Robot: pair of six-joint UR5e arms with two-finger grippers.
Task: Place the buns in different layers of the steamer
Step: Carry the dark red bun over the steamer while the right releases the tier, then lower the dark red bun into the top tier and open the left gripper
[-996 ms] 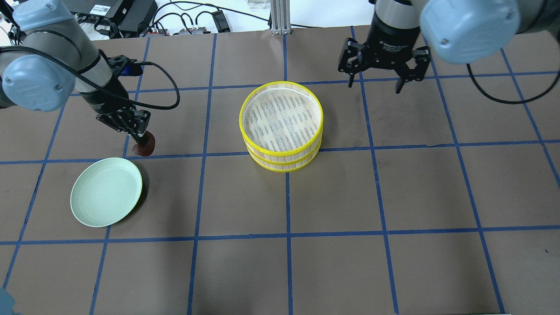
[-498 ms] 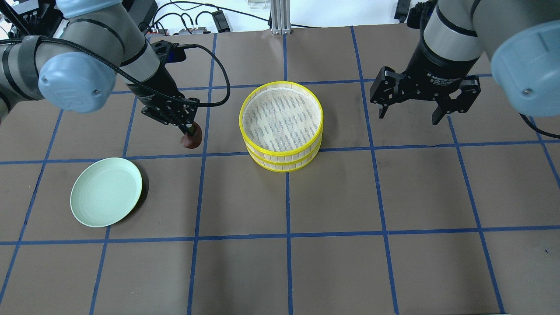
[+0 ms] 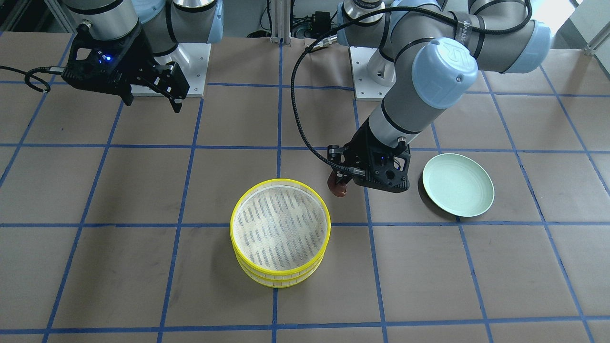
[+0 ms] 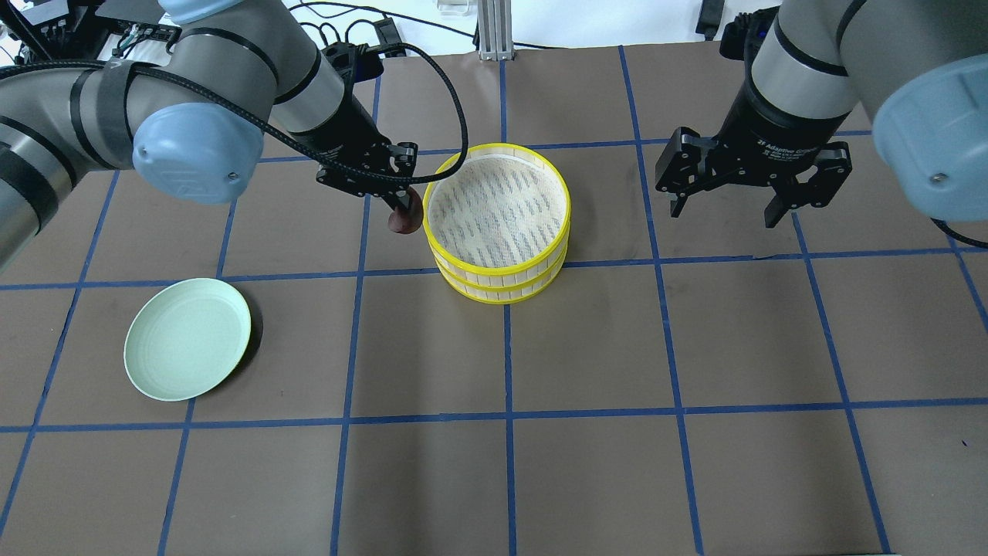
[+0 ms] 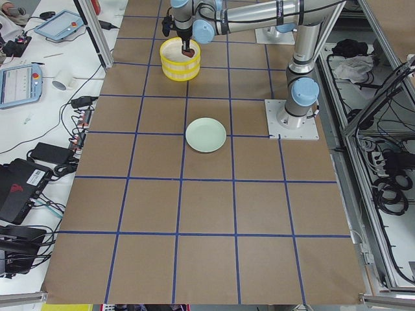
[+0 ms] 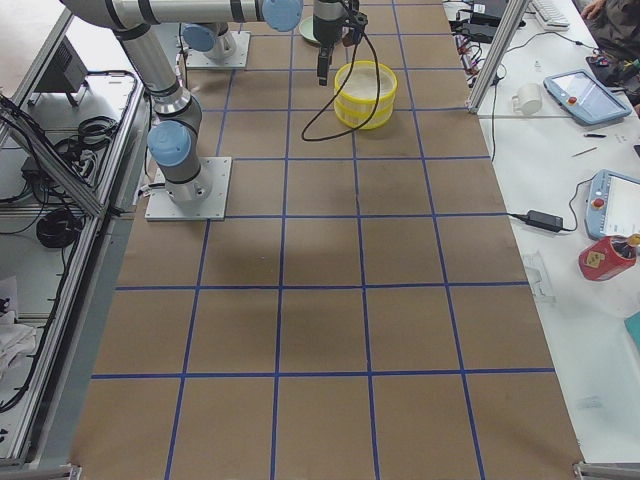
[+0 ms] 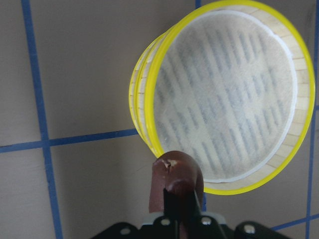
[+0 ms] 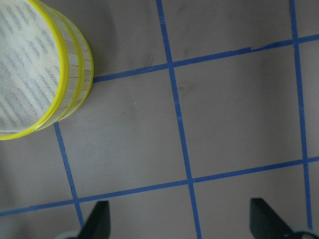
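Gripping the dark brown bun point(image 7: 175, 174), the left gripper point(image 4: 403, 210) has its jaws drawn in tight on the bun's two sides, with one dark finger point(image 7: 172, 206) lying across its face. The bun hangs in the air just outside the steamer stack point(image 3: 280, 277), on the stack's side that faces the pale green plate point(image 4: 187, 340). In the wrist view it overlaps the near rim of the upper layer point(image 4: 494, 208) but is not yet over the mesh. The lower layer point(image 4: 505, 294) sits directly underneath, its floor hidden.

The bun looks light and soft. It appears pinched narrow where the fingers hold it, so it probably dents easily and may cling to a pad on release. The mid-body side grip seems right, and a gentle opening low over the mesh should suit it.

Its long axis runs along the fingers, pointing down toward the table, and its free tip carries a small pale nick.

The right gripper point(image 4: 724, 215) hovers on the stack's far side from the plate, well apart, spread wide and carrying nothing. No cream-white bun shows anywhere.
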